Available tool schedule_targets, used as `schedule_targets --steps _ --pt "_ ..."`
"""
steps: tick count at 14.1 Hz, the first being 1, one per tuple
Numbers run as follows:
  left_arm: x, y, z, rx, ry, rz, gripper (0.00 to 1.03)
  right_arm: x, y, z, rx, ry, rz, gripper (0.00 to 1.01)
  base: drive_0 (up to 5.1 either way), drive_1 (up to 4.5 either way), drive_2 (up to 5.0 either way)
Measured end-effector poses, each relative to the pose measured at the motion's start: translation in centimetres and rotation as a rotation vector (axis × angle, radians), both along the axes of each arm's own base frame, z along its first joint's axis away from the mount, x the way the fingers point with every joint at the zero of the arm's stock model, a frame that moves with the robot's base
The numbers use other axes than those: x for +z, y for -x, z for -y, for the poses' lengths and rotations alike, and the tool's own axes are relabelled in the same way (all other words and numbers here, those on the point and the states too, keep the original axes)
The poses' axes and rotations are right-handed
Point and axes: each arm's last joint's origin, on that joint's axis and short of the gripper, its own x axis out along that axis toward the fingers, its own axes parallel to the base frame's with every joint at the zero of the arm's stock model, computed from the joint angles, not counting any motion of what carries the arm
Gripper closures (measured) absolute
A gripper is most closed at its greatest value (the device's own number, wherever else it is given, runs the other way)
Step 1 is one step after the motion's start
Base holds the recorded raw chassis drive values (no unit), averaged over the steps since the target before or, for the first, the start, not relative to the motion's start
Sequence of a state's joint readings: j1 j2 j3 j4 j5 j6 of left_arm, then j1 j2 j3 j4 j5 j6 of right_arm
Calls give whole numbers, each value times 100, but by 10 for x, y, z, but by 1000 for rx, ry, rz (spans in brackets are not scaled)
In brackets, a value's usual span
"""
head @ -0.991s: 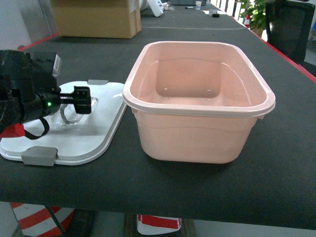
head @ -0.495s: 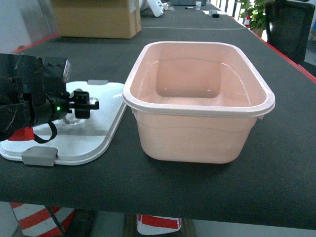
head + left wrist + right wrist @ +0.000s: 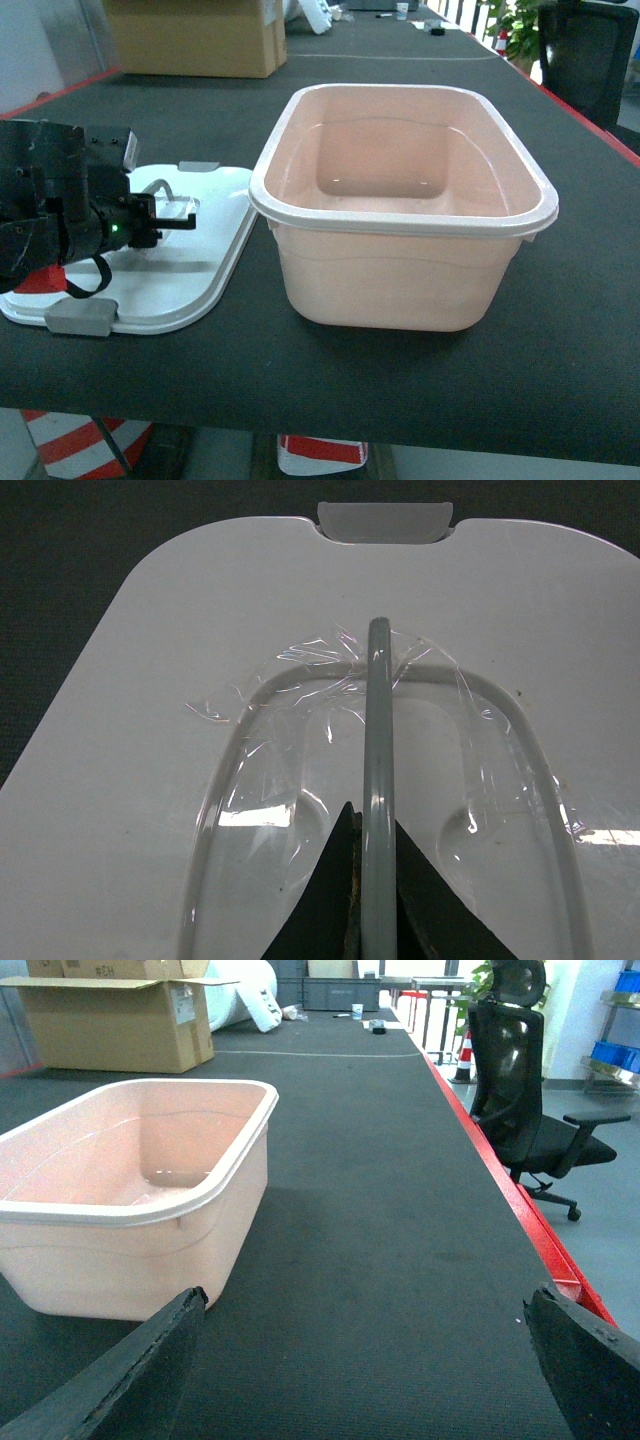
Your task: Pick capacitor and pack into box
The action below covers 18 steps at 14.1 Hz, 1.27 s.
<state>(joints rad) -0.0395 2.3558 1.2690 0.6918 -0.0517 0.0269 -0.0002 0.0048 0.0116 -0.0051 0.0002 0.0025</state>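
On the table (image 3: 420, 370), the left gripper (image 3: 183, 222) has its jaws closed on the lid's handle (image 3: 377, 770) beside the box (image 3: 400, 205); the right gripper's (image 3: 370, 1360) jaws spread wide.

The pale pink rounded plastic tub (image 3: 402, 205) stands open-topped mid-table, its mouth unobstructed from above and its inside bare. To its left, just beside its wall, the flat white lid with grey latches (image 3: 205, 275) takes up the black table mat (image 3: 450, 370); the left gripper (image 3: 178, 221) hangs low over the lid's recessed handle, blocking that patch. Right of the tub, the right wrist view shows a broad strip of bare mat running to the red table edge (image 3: 520, 1210). Past that edge stands a black office chair (image 3: 525, 1090). A brown cardboard box (image 3: 195, 38) sits well behind, at the far left.
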Motion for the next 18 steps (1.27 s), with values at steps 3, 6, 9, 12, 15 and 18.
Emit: schedule_targets --steps 3,6,9,12,15,18 --pt "2 -1 0 4 -2 22 101 0 0 0 0 0 0 3 0 0 0" --pt "127 3 -7 115 -29 259 101 0 0 0 0 0 0 3 0 0 0" --pt "173 22 50 116 -36 329 101 0 0 0 0 0 0 3 0 0 0" --pt "173 43 128 21 -29 310 101 0 0 0 0 0 0 3 0 0 0" --pt "190 59 196 -23 -3 319 101 0 0 0 0 0 0 3 0 0 0" --pt "181 63 231 -11 6 292 101 0 0 0 0 0 0 3 0 0 0"
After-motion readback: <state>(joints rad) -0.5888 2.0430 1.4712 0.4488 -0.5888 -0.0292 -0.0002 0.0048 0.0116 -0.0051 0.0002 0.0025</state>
